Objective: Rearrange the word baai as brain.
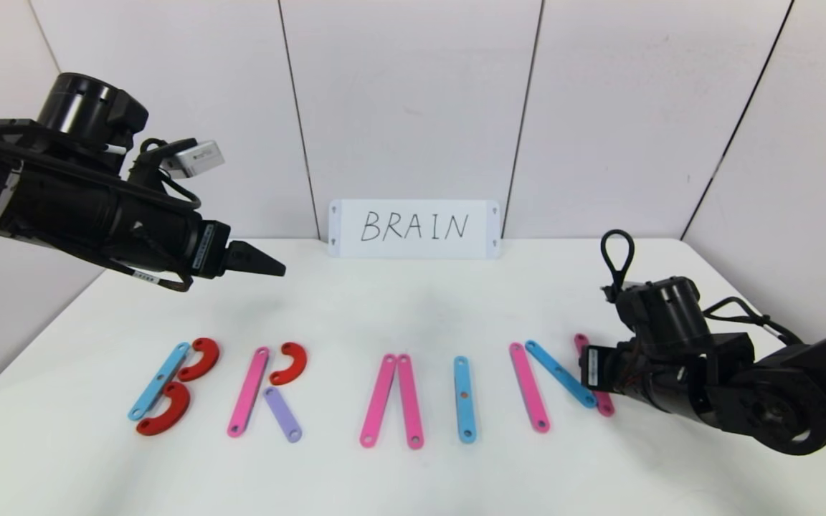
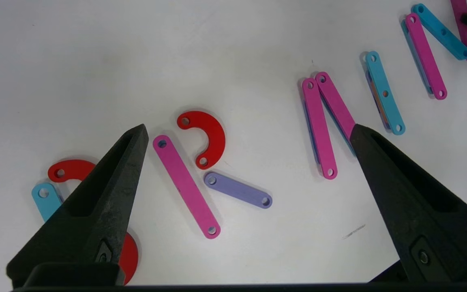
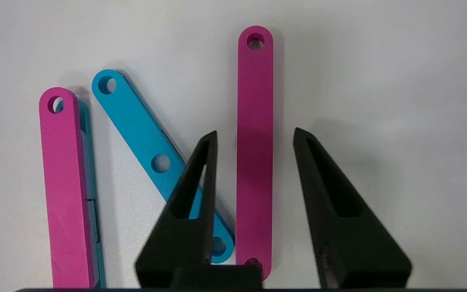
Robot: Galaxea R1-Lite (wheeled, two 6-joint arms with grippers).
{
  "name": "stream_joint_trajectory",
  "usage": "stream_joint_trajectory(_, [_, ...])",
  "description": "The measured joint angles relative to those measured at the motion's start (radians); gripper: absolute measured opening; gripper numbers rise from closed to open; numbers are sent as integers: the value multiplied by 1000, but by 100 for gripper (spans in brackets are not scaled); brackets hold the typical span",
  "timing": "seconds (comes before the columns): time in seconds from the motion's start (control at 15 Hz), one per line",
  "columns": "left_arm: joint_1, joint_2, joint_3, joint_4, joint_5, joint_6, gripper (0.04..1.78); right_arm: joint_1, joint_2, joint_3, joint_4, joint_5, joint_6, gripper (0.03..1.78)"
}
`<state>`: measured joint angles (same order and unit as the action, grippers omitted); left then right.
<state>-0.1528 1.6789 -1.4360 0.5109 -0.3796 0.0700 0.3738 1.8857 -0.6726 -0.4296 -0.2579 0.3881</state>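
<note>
Five strip letters lie in a row on the white table [image 1: 413, 473]. B is a blue strip [image 1: 159, 380] with two red curves [image 1: 201, 358]. R is a pink strip [image 1: 249, 391], a red curve [image 1: 291, 362] and a purple strip [image 1: 283, 414]. A is two pink strips [image 1: 378, 400]. I is a blue strip [image 1: 464, 398]. N is a pink strip [image 1: 529, 387], a blue diagonal [image 1: 560, 373] and a second pink strip [image 3: 254, 93]. My right gripper [image 3: 255, 130] is open, low, with its fingers on either side of that last strip. My left gripper [image 2: 249, 127] is open, raised above the R.
A white card [image 1: 414, 228] with handwritten BRAIN stands against the back wall. White wall panels close the table at the back and sides. The right arm [image 1: 707, 380] lies low over the table's right side. The left arm [image 1: 97, 208] hangs high at the left.
</note>
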Motion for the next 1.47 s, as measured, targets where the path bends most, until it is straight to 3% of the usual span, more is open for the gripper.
stream_joint_trajectory(0.27, [-1, 1, 0, 0, 0, 0, 174, -1, -6, -7, 1, -1, -5, 135])
stream_joint_trajectory(0.53, [-1, 2, 0, 0, 1, 0, 174, -3, -33, -25, 2, 2, -42, 170])
stream_joint_trajectory(0.8, [-7, 2, 3, -1, 3, 0, 174, -3, -60, -99, 59, 31, -82, 173])
stream_joint_trajectory(1.07, [-8, -1, 8, -2, 9, -2, 174, -3, -144, -151, 156, 101, -121, 173])
stream_joint_trajectory(1.27, [-8, -29, 23, 1, 12, -1, 174, -3, -256, -153, 192, 110, -177, 173])
stream_joint_trajectory(1.47, [-11, -114, 85, -1, 15, 8, 174, -3, -407, -139, 308, 112, -188, 173])
